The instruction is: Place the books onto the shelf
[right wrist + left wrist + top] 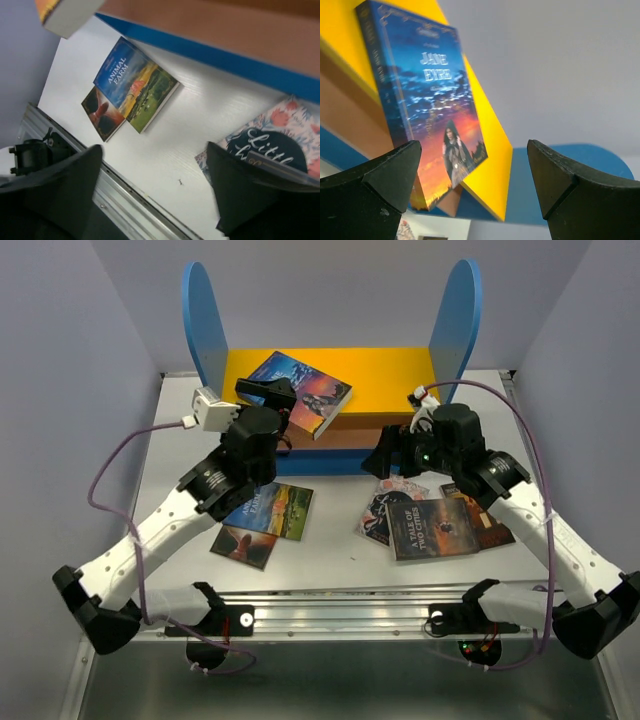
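Holds the left claw (475,160) up at the shelf (203,325), jaws spread wide and gripping nothing. Shows, straight ahead of that claw and just beyond its fingers (385,185), the Jane Eyre book (308,390) lying flat and askew on the yellow top board (390,375), one corner jutting past the board's front edge. Cannot tell whether either fingertip touches the cover. Holds the right claw (155,165) somewhat lower, in front of the shelf, jaws likewise wide, nothing between them. Shows well below this claw, on its right-hand side, the pale floral Little Women book (280,145) flat on the worktop (190,130), partly covered by A Tale of Two Cities (435,528), with an orange-brown book (497,530) tucked under that one's far side beneath the right forearm. Has the blue bottom board (200,50) and the brownish middle board (225,20) close ahead of the right claw. Places Animal Farm (275,508) well off to the right claw's left, below and behind the left claw, flat on the worktop and overlapping a dark brown book (243,545) at its near corner. Counts one book on the shelf and five on the worktop.
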`<state>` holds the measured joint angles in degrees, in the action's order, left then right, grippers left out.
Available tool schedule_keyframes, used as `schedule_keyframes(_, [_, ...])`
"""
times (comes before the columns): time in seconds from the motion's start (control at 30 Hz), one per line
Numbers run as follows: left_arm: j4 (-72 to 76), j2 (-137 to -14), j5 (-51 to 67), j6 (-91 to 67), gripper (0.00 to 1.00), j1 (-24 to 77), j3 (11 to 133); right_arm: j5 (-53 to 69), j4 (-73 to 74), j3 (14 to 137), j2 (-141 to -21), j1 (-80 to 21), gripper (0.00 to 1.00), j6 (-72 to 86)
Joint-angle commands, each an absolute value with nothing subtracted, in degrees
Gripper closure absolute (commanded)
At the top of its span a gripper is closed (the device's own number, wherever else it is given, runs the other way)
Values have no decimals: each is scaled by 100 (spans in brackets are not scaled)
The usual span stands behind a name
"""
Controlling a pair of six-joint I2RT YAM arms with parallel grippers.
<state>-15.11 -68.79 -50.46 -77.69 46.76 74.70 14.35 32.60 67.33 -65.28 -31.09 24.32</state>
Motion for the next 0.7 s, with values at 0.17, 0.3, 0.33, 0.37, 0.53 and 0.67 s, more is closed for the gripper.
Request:
schedule_keyframes(0.17, [105, -5713, -2543, -3788, 5, 4667, 6970, 1275, 2944, 8155, -7260, -3076, 63, 2031])
schedule_keyframes(0.3, [-226, -5713, -1364, -3165, 34, 4650, 6856, 600, 2997, 8656, -7847, -3076, 67, 1960])
schedule_keyframes(0.33, [-289, -5730, -1275, -3164, 39, 4649, 6768, 554, 2980, 8866, -7936, -3076, 68, 1882])
schedule_keyframes(0.37, [-307, -5739, -1170, -3147, 42, 4641, 6698, 519, 2988, 8990, -8032, -3076, 68, 1863])
schedule_keyframes(0.53, [-308, -5862, -748, -3120, 78, 4623, 6399, 501, 2988, 9597, -8621, -3076, 71, 1688])
schedule_keyframes(0.67, [-308, -5915, -563, -3059, 100, 4605, 6293, 536, 3006, 9861, -9052, -3076, 72, 1635])
